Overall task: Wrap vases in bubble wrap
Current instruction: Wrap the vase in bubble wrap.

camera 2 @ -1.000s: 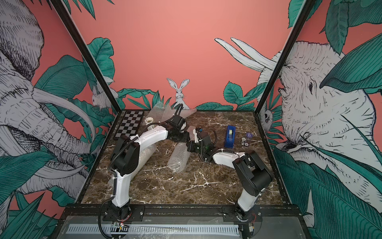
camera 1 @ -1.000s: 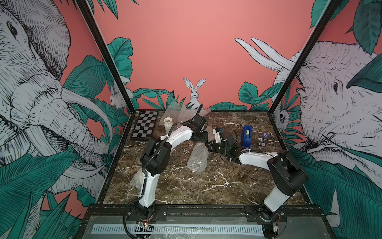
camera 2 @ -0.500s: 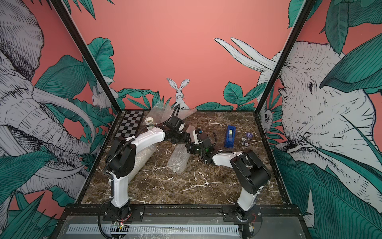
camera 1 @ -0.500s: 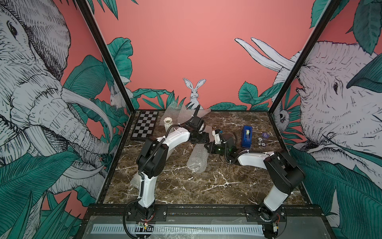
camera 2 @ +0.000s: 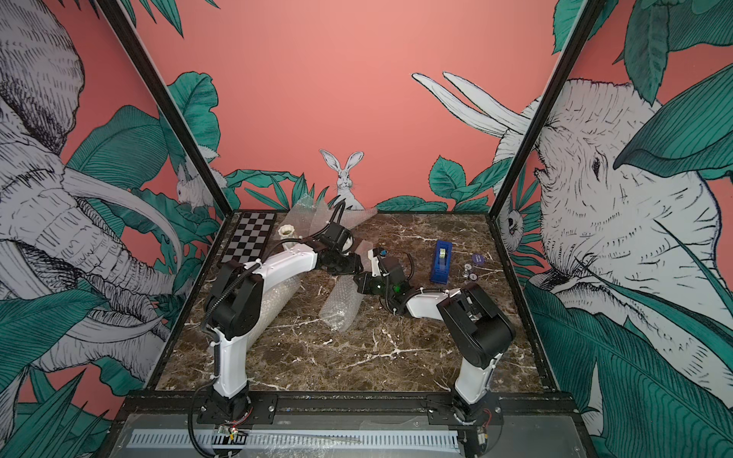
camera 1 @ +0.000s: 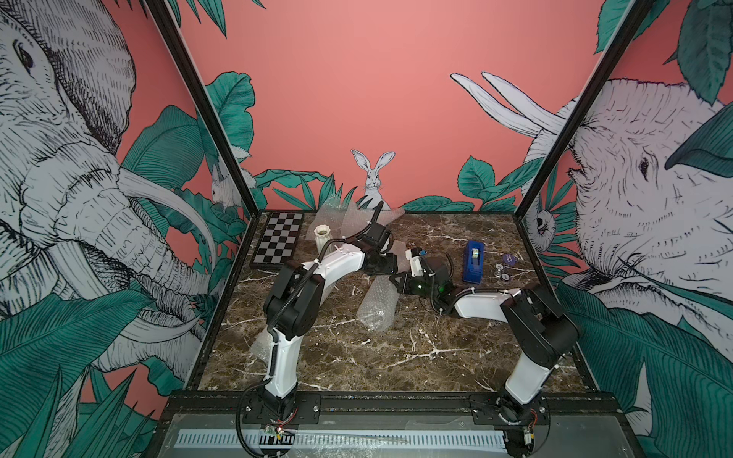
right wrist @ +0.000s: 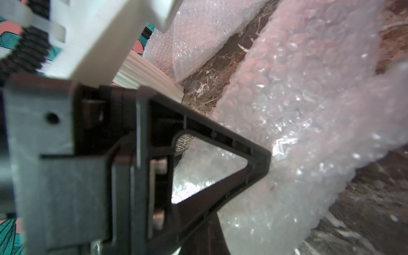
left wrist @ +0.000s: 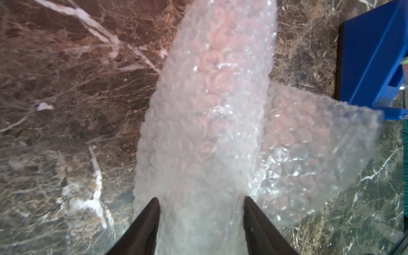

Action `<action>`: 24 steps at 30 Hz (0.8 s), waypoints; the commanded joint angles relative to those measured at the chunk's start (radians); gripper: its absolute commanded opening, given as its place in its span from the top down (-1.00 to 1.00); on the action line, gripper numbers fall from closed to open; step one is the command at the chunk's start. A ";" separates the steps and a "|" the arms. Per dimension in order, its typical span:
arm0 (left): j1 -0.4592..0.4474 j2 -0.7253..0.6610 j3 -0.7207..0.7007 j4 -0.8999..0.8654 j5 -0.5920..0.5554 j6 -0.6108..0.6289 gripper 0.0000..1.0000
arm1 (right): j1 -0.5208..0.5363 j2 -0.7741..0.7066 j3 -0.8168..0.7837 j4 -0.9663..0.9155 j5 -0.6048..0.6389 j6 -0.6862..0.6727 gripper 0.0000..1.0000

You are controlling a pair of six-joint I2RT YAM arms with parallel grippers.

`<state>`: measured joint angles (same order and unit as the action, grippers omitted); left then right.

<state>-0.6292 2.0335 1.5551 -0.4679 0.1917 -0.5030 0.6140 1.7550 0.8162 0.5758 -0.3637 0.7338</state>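
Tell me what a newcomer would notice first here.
A bubble-wrapped roll lies mid-table, the left arm and right arm meeting at its far end. A blue tape dispenser stands to its right, and a white fluted vase stands upright at the back beside a chequered board.

The brown marble worktop (camera 1: 357, 357) carries a chequered board (camera 1: 279, 242), an upright white vase (camera 1: 323, 237), a bubble-wrap roll (camera 1: 377, 303) in the middle and a blue tape dispenser (camera 1: 474, 261).

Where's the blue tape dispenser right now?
In both top views, the tape dispenser stands toward the table's back right, beside some small round discs.
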 commanded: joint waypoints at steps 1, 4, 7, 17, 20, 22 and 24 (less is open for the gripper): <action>-0.018 0.038 -0.010 -0.099 -0.043 0.020 -0.11 | 0.007 0.003 0.006 0.124 -0.006 0.012 1.00; -0.018 0.043 -0.006 -0.109 -0.066 0.025 -0.06 | 0.007 -0.008 0.008 0.112 -0.002 0.008 1.00; -0.017 0.047 -0.006 -0.121 -0.088 0.027 -0.04 | 0.007 -0.032 0.000 0.099 0.013 0.002 1.00; -0.018 0.052 -0.018 -0.118 -0.102 0.028 -0.01 | 0.007 -0.162 -0.033 -0.025 0.076 -0.032 0.40; -0.018 0.052 -0.013 -0.117 -0.104 0.024 -0.02 | 0.006 -0.216 -0.047 -0.061 0.108 -0.045 0.32; -0.018 0.050 -0.010 -0.117 -0.103 0.023 -0.01 | 0.003 -0.246 -0.066 -0.089 0.156 -0.051 0.32; -0.018 0.047 -0.009 -0.117 -0.100 0.022 -0.01 | -0.010 -0.265 -0.085 -0.129 0.221 -0.045 0.31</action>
<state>-0.6392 2.0346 1.5673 -0.4763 0.1326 -0.4866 0.6197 1.5249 0.7498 0.4572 -0.2565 0.6987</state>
